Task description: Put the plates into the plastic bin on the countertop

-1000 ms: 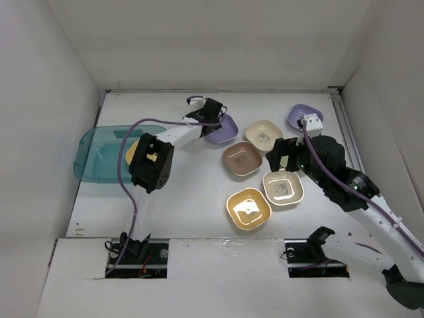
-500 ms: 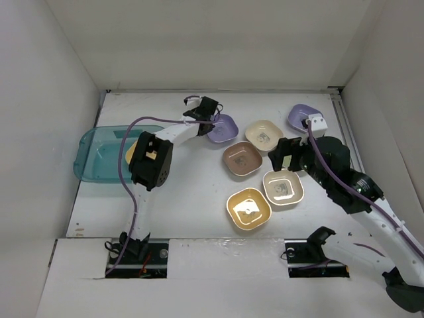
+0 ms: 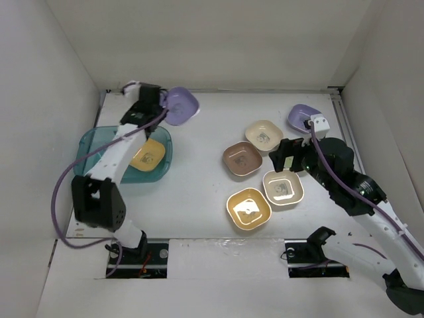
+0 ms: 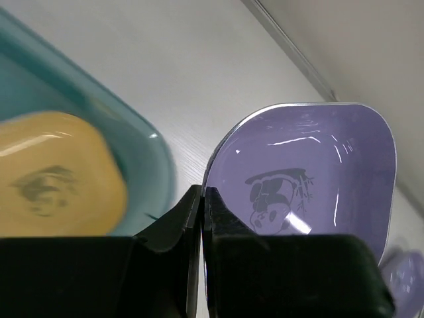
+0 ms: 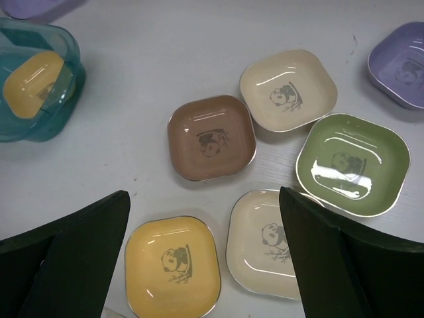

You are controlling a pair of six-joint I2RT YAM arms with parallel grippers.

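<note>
My left gripper [image 3: 161, 106] is shut on the rim of a purple plate [image 3: 181, 104], held in the air just behind the teal plastic bin [image 3: 99, 156]. In the left wrist view the jaws pinch that plate [image 4: 311, 165] at its left edge. An orange plate [image 3: 147, 154] lies in the bin. On the countertop [image 3: 199, 179] lie cream [image 3: 264, 135], brown [image 3: 241, 159], beige [image 3: 283, 187], yellow [image 3: 248, 209] and a second purple plate [image 3: 301, 116]. A green plate [image 5: 351, 163] shows only in the right wrist view. My right gripper [image 3: 290, 156] hangs open above them, holding nothing.
White walls close in the countertop at the left, back and right. The bin stands against the left wall. The loose plates lie close together at centre right, some nearly touching.
My left gripper shut on the purple plate, lifted it from the middle of the countertop and swung it to the back left, behind the bin. The right arm barely moved.
</note>
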